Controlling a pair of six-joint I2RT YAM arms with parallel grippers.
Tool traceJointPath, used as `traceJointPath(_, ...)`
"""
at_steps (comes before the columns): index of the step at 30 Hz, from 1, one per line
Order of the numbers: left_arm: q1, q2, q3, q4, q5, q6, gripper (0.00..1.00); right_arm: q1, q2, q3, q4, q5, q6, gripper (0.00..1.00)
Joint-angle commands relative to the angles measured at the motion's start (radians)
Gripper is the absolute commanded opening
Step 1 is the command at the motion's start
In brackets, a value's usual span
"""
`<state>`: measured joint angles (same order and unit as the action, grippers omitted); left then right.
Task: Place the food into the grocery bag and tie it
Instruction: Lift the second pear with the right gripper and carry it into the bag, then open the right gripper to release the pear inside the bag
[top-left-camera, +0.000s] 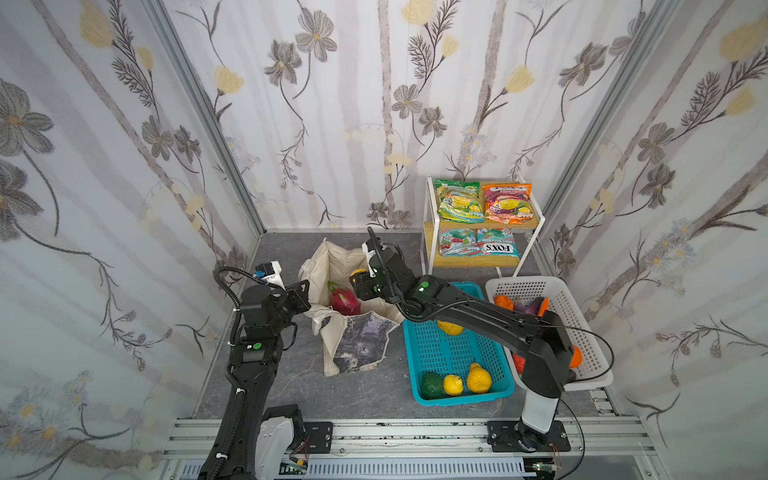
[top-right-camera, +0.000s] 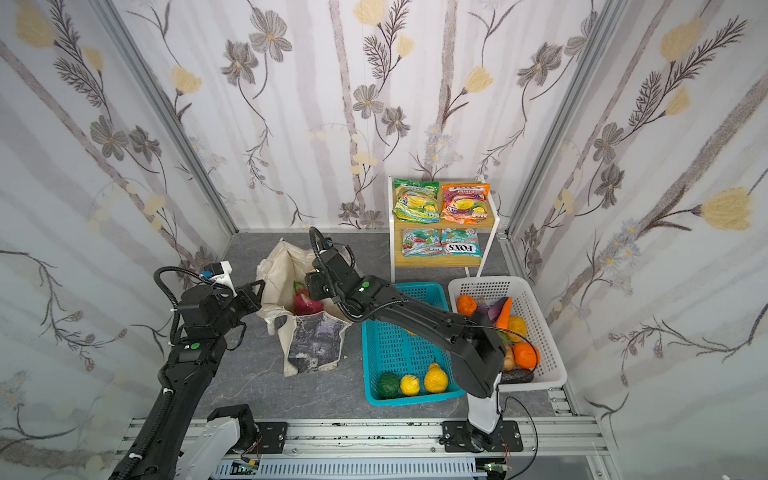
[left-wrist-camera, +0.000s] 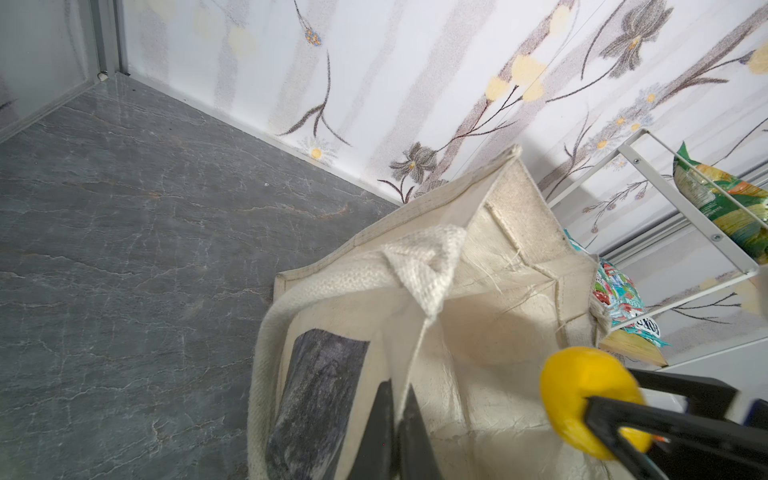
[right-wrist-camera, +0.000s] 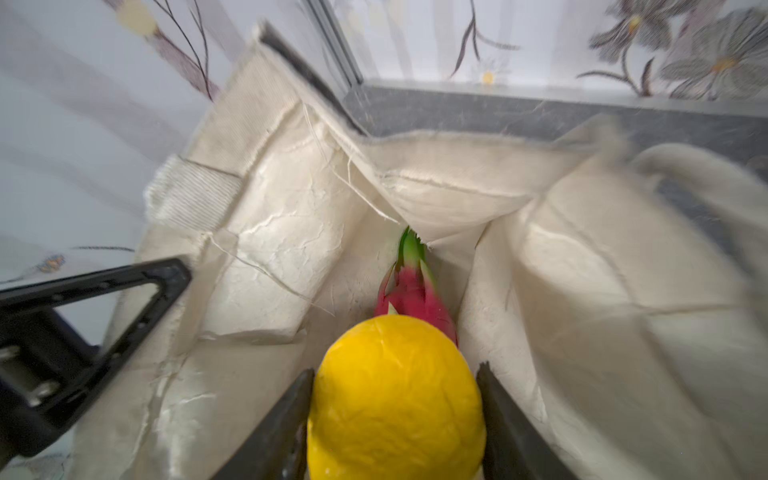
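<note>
Teal basket beside white basket, wooden shelf rack behind, floral walls

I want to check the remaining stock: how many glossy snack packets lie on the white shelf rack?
4. Upper wooden shelf: one green glossy packet, one orange glossy packet. Lower wooden shelf: one red-and-teal packet, one teal packet lettered FOX'S. More may be hidden underneath.

A grey marbled tabletop is occupied by a cream grocery bag, a teal basket, a white basket and a shelf rack.
</note>
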<state>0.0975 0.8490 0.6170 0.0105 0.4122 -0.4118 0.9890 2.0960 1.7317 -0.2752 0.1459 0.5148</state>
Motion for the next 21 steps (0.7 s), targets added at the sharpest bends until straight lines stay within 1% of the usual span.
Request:
traceJointPath(1,0.0,0.0,0.002,0.031,0.013,0.002,0.0,0.022,0.086,0.089,-0.12,-0.011,-0.002,0.61)
traceJointPath(9,0.001,-0.001,0.003,0.031,0.014,0.001,0.0,0.03,0.192,0.084,-0.113,-0.017,0.008,0.64)
traceJointPath(13,0.002,0.001,0.003,0.031,0.011,0.001,0.0,0.03,0.195,0.085,-0.136,-0.006,0.02,0.73)
traceJointPath(16,0.001,0.002,0.003,0.031,0.013,0.001,0.0,0.034,0.157,0.081,-0.156,-0.005,0.016,0.88)
traceJointPath(19,0.001,0.001,0.004,0.031,0.012,0.0,0.0,0.034,0.115,0.076,-0.174,0.009,0.01,0.99)
traceJointPath(21,0.001,-0.002,0.003,0.031,0.007,0.001,0.0,0.034,0.077,0.066,-0.179,0.024,0.005,1.0)
